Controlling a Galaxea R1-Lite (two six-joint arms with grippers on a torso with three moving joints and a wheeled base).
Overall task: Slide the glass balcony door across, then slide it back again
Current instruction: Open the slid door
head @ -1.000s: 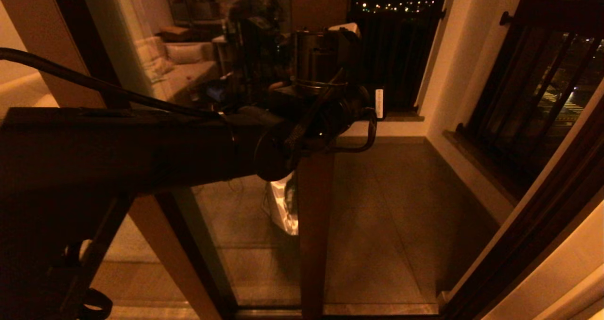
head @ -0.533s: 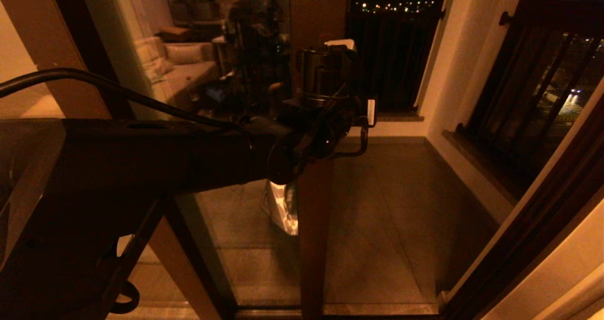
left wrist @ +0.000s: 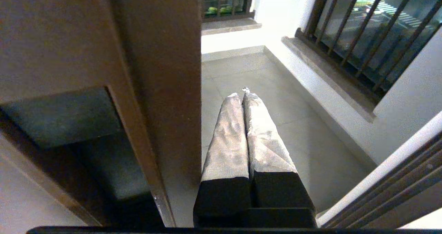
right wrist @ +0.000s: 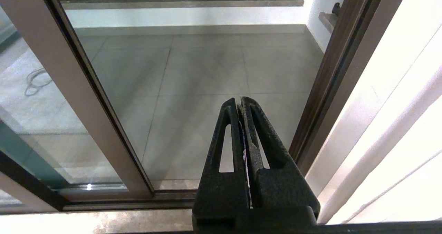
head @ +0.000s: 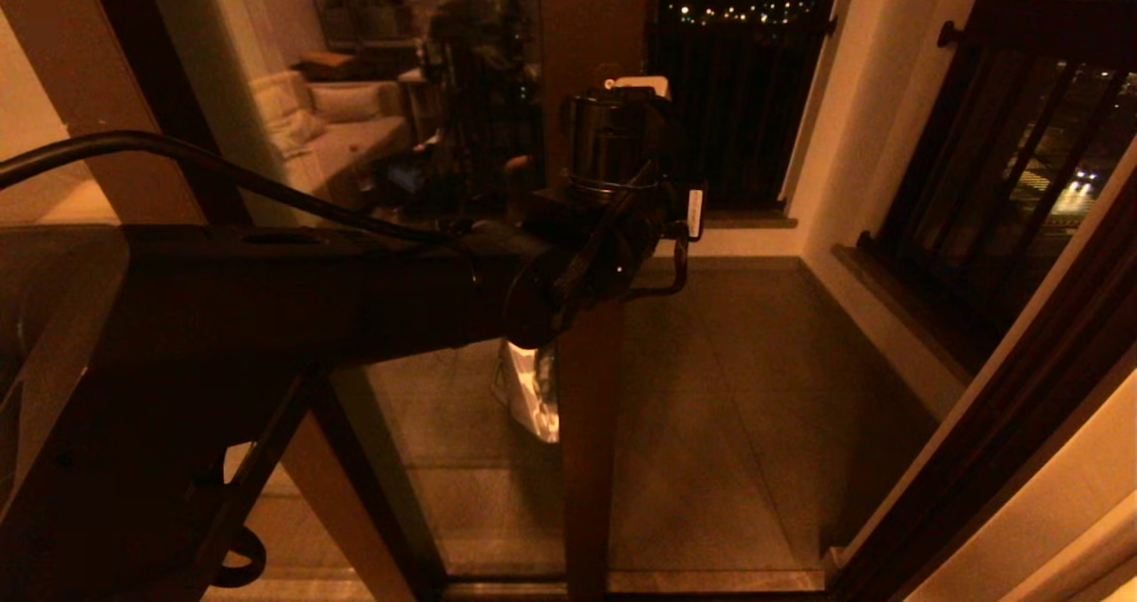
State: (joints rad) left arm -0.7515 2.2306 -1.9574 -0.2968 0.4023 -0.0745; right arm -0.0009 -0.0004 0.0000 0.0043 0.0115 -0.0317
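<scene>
left arm higher; brown-framed glass door (head: 591, 424)

Black arm (head: 293, 291), cable (head: 204, 162) (looping), taped claw (left wrist: 243, 96)

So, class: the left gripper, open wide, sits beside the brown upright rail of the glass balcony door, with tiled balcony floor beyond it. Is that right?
Not quite. The left gripper is shut, its wrapped fingers pressed together, as the left wrist view shows. It does sit beside the glass balcony door rail, with tiled floor beyond.
</scene>
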